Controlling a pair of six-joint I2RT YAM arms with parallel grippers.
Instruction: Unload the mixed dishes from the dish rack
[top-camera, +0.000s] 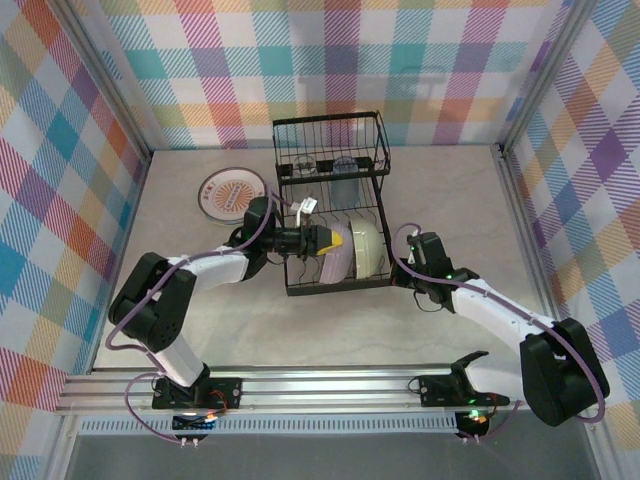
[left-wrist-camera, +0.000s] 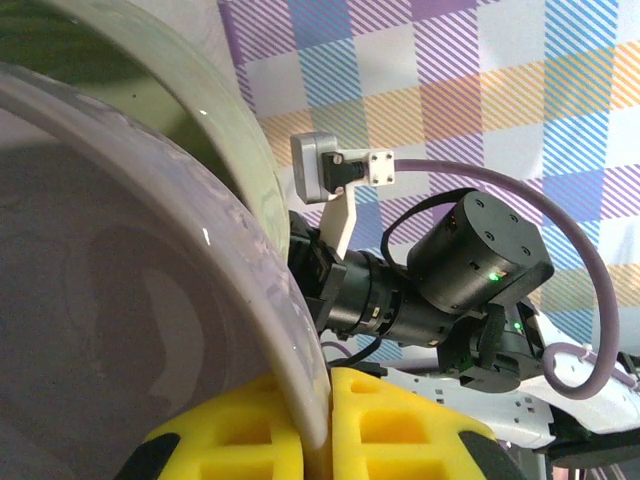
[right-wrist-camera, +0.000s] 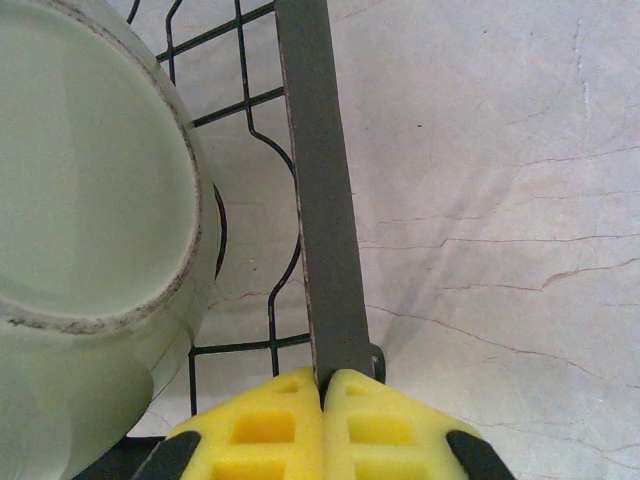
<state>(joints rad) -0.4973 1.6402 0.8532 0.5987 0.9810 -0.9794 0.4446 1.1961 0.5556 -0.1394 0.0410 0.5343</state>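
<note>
Risk: left tool (left-wrist-camera: 328, 412) pinches lavender bowl (left-wrist-camera: 120, 320) by rim alone, so it could slip against green bowl (right-wrist-camera: 90, 200); right tool (right-wrist-camera: 323, 395) clamps rack (right-wrist-camera: 325, 220) edge.

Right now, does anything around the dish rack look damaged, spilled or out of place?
Nothing spilled or broken. Only the pale green bowl shows dark scuffs along its base ring, and the right end effector is shut on an edge bar of the dish rack, not a dish.
</note>
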